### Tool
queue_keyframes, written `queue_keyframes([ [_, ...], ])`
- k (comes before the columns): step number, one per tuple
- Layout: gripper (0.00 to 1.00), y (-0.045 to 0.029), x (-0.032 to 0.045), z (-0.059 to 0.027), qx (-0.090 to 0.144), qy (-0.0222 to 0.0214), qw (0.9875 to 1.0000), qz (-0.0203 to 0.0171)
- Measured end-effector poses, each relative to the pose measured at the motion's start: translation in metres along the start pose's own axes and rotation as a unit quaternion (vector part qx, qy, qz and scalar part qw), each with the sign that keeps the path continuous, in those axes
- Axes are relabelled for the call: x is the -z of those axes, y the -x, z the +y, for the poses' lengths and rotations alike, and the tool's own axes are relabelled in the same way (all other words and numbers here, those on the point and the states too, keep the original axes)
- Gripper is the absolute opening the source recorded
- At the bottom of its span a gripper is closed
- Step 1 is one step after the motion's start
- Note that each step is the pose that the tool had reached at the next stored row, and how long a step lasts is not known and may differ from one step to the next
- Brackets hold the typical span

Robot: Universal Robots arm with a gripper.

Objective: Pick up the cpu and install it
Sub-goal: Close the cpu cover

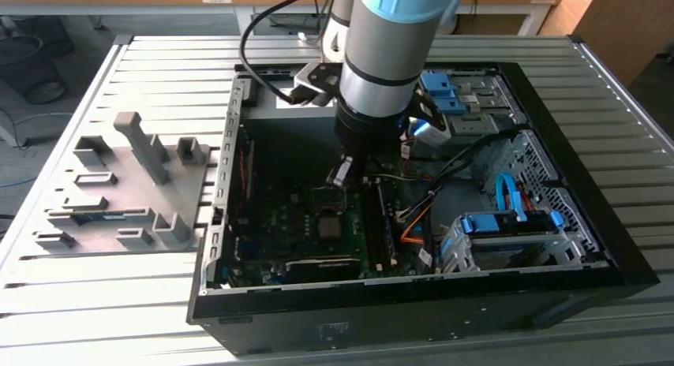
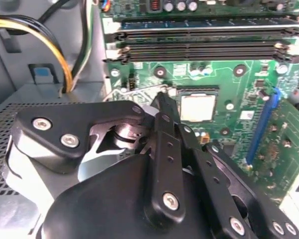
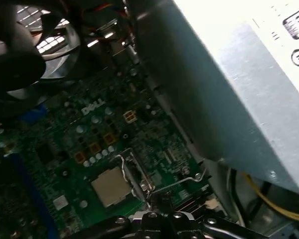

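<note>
The cpu lies flat in the motherboard socket, its square silvery top showing; I also see the cpu beside a thin wire lever, and small in the exterior view as the cpu. My gripper reaches down into the open computer case. Its black fingers are drawn together to one tip, with nothing between them. That tip hovers just beside the socket, apart from the chip. In the first wrist view the gripper is close to the lever's end.
A large grey power-supply box rises close beside the socket, and a fan sits farther off. Memory slots, a blue slot and yellow cables surround the gripper. A grey fixture tray lies outside the case.
</note>
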State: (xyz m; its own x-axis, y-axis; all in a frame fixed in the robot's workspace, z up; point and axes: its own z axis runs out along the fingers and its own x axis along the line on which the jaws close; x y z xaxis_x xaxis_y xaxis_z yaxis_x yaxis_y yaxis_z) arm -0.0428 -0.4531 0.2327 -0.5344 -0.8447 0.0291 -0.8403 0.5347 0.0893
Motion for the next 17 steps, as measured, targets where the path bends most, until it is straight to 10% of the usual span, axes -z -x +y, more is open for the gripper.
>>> queue_keyframes([
  [17,0.10,-0.0142,-0.0158,0.0000,0.040,0.0023,0.9992,-0.0019],
])
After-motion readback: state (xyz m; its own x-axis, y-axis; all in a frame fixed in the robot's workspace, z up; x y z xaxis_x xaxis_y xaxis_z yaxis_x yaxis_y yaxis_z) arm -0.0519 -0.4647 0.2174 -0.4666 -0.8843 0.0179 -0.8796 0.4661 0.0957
